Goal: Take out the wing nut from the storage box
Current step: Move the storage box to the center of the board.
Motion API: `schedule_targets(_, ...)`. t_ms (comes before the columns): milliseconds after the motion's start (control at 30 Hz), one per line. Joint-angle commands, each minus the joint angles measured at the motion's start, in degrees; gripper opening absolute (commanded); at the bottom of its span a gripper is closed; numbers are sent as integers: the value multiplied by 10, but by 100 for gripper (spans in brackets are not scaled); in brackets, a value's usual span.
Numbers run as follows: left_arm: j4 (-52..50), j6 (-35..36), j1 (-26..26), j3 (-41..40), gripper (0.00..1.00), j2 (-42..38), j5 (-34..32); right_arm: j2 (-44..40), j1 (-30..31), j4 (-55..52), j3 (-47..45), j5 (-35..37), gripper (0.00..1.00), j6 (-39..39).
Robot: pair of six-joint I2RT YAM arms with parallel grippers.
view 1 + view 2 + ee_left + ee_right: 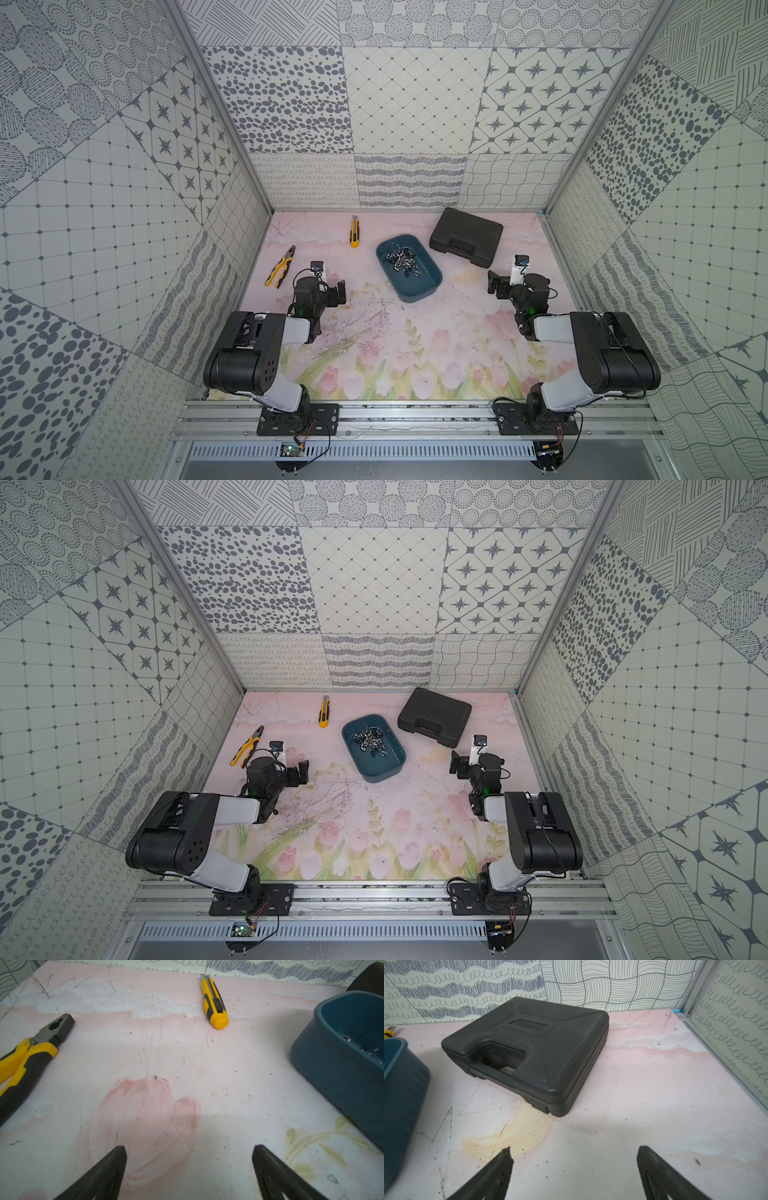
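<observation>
Storage box [417, 296]: indistinct metal pile [401, 258]

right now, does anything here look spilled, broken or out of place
Nothing looks spilled: the metal parts all lie inside the box. Only the mat looks worn, with scratches and a yellowish stain near the case.

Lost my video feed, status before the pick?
Left gripper open, empty; right gripper open, empty. Storage box uncovered, metal hardware heaped inside. Black case beside it, apart; approach looks clear.
</observation>
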Motion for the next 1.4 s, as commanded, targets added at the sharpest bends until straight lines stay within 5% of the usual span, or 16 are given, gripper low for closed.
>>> schedule_targets(0, 37, 4, 0, 6, 99, 2, 6, 7, 3, 28, 11, 6, 97, -5)
schedule_targets(333, 31, 6, 5, 12, 99, 0, 13, 7, 3, 28, 11, 5, 97, -5)
schedule_targets(567, -234, -5, -13, 120, 99, -108, -9, -23, 4, -30, 31, 3, 97, -9)
schedule_targets(833, -560, -125, -122, 307, 99, -150, -112, -104, 31, -200, 65, 59, 97, -8)
schedule_targets(1067, -739, -301, -217, 418, 87, -73, -141, -144, 123, -310, 104, 124, 97, -8)
schedule_targets(1167, -780, -348, -258, 461, 84, -19, -163, -137, 181, -364, 138, 186, 97, -30)
schedule_targets(1367, -811, -408, -310, 527, 77, 85, -190, -134, 213, -410, 167, 202, 97, -20)
